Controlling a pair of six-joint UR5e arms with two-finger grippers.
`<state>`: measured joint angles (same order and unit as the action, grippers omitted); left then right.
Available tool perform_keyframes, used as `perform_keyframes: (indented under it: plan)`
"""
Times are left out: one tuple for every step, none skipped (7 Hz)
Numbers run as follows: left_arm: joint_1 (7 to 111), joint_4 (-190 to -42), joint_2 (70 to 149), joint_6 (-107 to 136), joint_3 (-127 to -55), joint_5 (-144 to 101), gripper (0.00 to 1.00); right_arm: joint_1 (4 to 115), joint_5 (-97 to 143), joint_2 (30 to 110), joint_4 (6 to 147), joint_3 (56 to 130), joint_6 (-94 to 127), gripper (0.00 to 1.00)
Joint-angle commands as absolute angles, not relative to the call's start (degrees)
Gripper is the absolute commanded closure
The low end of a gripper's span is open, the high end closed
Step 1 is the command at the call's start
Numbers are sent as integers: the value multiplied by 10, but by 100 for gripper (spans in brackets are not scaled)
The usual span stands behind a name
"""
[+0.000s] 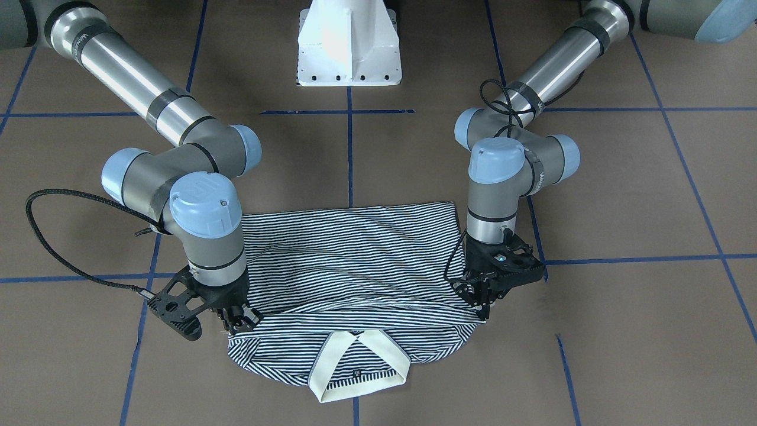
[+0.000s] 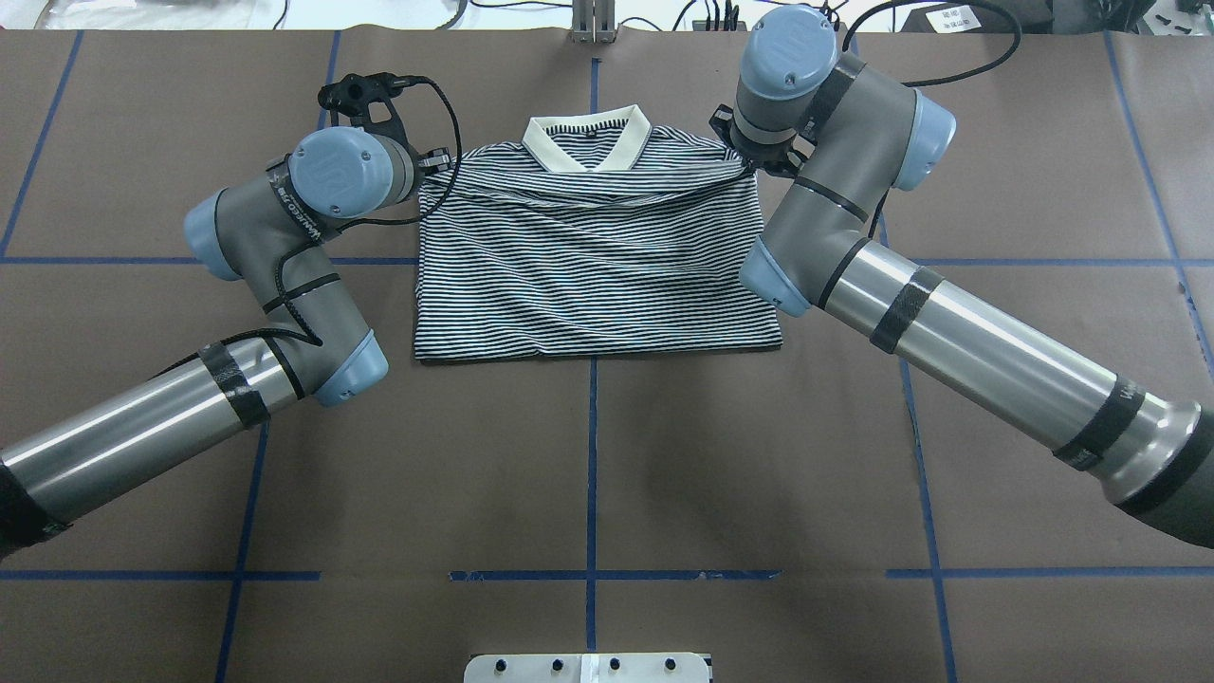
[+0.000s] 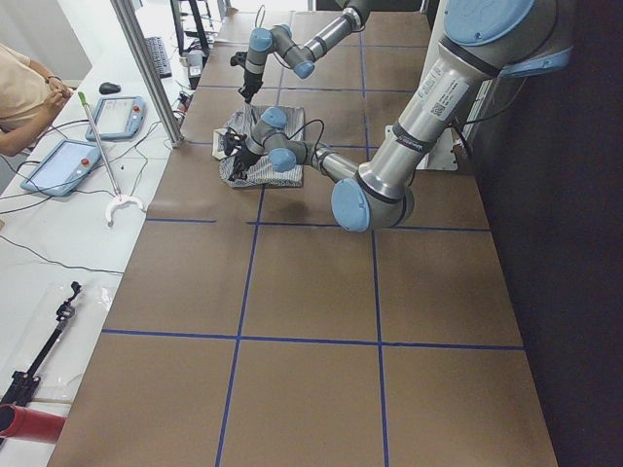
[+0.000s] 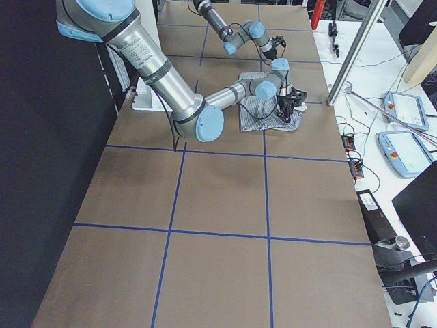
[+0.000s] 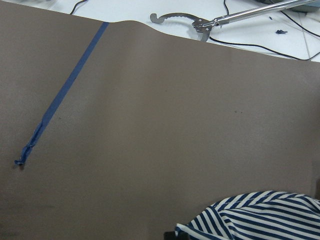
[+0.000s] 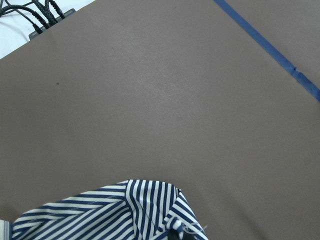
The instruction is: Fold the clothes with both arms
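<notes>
While the navy-and-white striped polo shirt (image 2: 588,275) lies on the brown bench (image 2: 588,455), the black left gripper (image 1: 484,303) clenches its 10 o'clock corner, the black right gripper (image 1: 239,319) its 2 o'clock.

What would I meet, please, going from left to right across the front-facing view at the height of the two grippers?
right gripper → striped polo shirt → left gripper
</notes>
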<state>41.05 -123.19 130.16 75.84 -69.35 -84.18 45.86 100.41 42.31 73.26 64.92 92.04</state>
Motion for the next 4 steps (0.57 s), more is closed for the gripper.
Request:
perform_keyframes:
  plan:
    - [410,-1247,1302,759,-691,-842,87,455,1003,421,724,649,920,78]
    - [411,-1248,1303,761,-693,-842,91,455,1003,422,723,648,920,86]
    - [411,-1261,1303,763,-693,-843,100,455,1004,422,722,648,920,100]
    - [411,-1266,1301,759,-693,-844,100,455,1004,424,722,648,920,100]
